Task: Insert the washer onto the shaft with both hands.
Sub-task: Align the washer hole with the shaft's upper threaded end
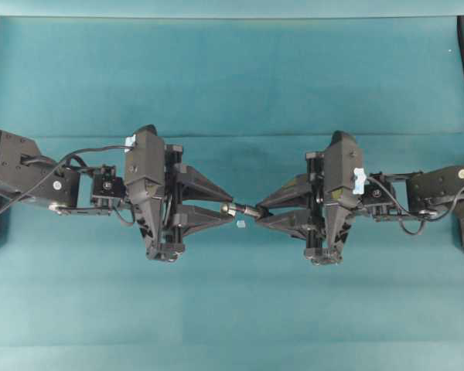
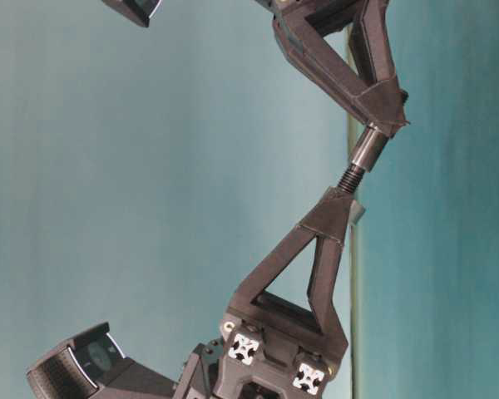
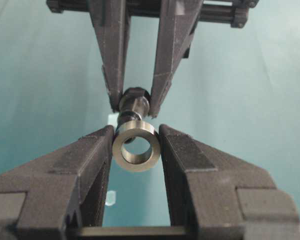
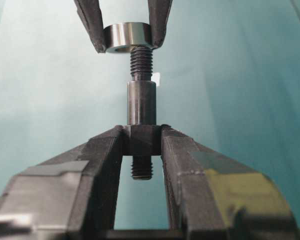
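Left hand (image 3: 136, 150) grips the washer (image 3: 136, 146) between its fingertips. Right hand (image 4: 142, 140) clamps the shaft (image 4: 141, 102) at its thicker middle. Shaft's threaded tip sits at the washer's face, not yet in the hole. Both hang above the teal surface (image 1: 232, 77). A pale speck (image 1: 240, 224) lies below the washer.

Even, diffuse light fills every view, leaving only faint shadows on the teal table (image 1: 232, 77). The washer (image 3: 136, 145) shows soft glints. In both wrist views the nearest fingers are slightly out of focus.
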Tool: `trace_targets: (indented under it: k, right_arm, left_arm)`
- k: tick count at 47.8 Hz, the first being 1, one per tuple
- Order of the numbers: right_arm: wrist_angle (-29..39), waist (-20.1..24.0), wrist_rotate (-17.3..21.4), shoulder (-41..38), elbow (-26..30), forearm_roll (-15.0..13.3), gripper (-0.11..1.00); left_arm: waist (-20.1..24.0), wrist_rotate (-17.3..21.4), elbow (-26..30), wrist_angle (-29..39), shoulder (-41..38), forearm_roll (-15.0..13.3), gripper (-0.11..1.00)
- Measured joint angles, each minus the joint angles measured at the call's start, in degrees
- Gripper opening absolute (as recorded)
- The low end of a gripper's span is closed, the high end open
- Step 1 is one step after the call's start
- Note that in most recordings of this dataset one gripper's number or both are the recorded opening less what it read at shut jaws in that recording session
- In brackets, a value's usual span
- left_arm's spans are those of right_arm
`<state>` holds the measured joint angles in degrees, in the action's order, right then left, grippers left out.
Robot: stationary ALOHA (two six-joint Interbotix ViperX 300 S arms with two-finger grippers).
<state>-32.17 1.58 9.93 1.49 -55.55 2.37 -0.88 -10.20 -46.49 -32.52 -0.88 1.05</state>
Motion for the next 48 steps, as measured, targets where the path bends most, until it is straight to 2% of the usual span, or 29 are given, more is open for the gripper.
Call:
trace_targets:
  k: [48]
  right_arm:
    - [-1.5, 0.4, 0.0, -0.3, 0.4, 0.0, 0.00]
  left_arm:
    - [0.7, 0.0, 1.0, 1.0, -0.8, 0.0, 0.37]
